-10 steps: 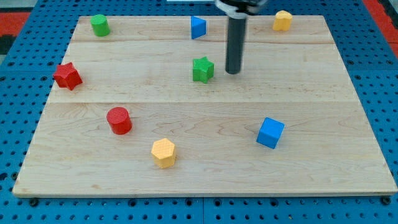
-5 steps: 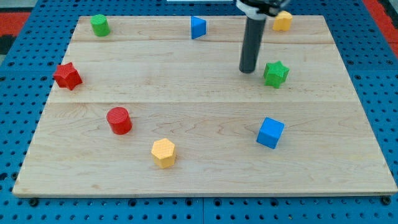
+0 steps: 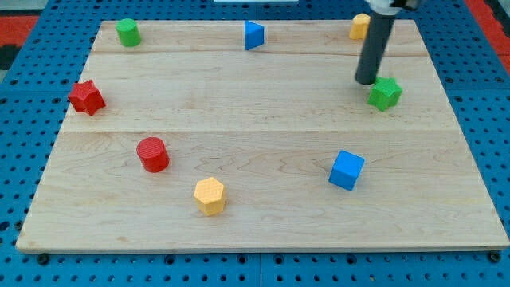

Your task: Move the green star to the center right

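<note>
There are eight blocks. Two are green: a star point(image 3: 385, 93) and a cylinder point(image 3: 127, 33). Two are red: a star point(image 3: 86, 97) and a cylinder point(image 3: 152, 154). Two are blue: a cube point(image 3: 347, 170) and maybe a triangle point(image 3: 253, 35). One is a yellow hexagon point(image 3: 209, 195). An eighth, yellow block point(image 3: 359, 26) peeks out behind the rod point(image 3: 373, 49).

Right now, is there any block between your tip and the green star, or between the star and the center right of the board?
Nothing visible stands in the way. My tip is right beside the green star, at its upper left. Toward the right edge the board is bare; the blue cube lies lower and the yellow block higher.
</note>
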